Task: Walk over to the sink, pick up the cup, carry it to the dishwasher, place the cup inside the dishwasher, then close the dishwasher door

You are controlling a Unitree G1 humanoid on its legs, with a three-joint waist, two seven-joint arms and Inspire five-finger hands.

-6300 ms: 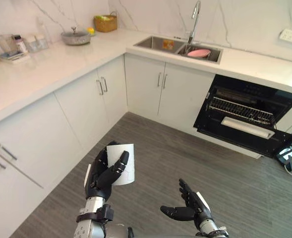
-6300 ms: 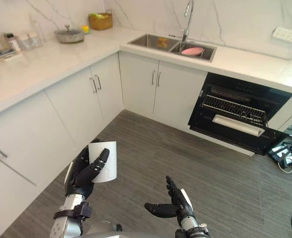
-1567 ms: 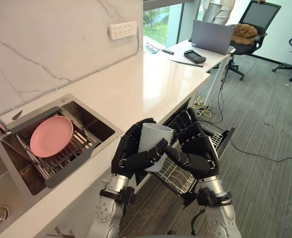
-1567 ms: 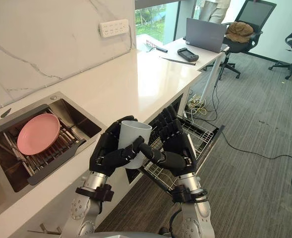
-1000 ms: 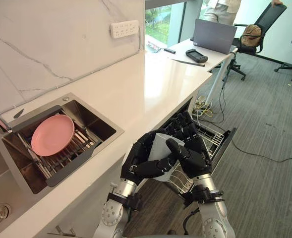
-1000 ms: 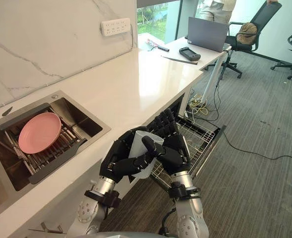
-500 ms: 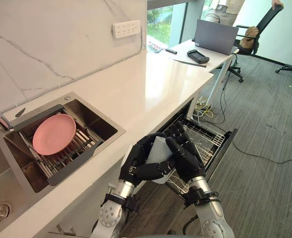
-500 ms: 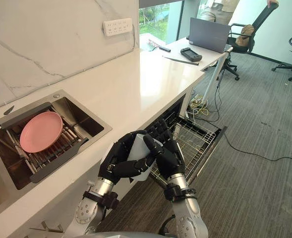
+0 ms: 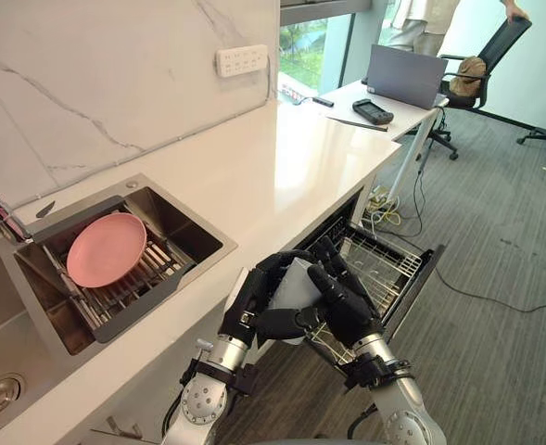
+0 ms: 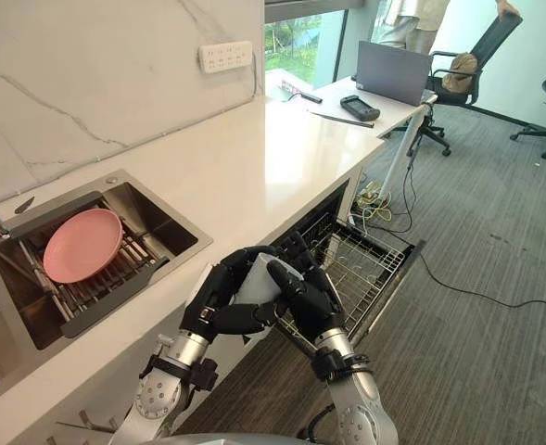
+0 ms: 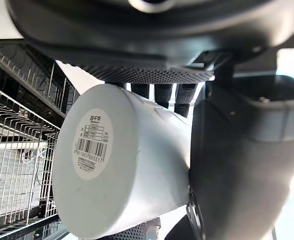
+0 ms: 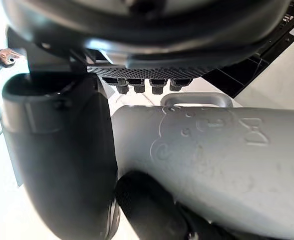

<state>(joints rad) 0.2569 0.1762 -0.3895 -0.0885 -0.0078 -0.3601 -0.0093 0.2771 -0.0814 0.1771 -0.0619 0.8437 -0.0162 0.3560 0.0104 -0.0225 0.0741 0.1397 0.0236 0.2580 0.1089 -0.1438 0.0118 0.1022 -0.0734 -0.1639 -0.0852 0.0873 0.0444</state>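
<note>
Nearest the robot: over the last second and a half both hands have stayed below the counter edge. The cup [image 9: 296, 283] in the left hand has gone from upright to tipped over. Judgement: the cup is being handed from the left hand to the right; no release yet.

Left hand [image 9: 254, 304]: fingers and thumb curled round the cup, gripping it from the 9 o'clock side. Right hand [image 9: 349, 308]: still open at the cup from 3 o'clock, thumb across its front. The cup is held by the left hand alone, clear of any surface. In the left wrist view its labelled base faces the wrist.

Next out, at 2 o'clock from the hands: the dishwasher rack [image 9: 384, 267], pulled out, just beyond the fingers and not touching the cup. The cup must still be set in and the door shut.

Further, at 10 o'clock: the sink [image 9: 189, 232], with a pink plate [image 9: 106, 250] on its drainer. The counter [image 9: 282, 167] lies at 12 o'clock.

Farthest, at 1 o'clock: a laptop [image 9: 407, 76], with a person [image 9: 425, 14] standing behind it
</note>
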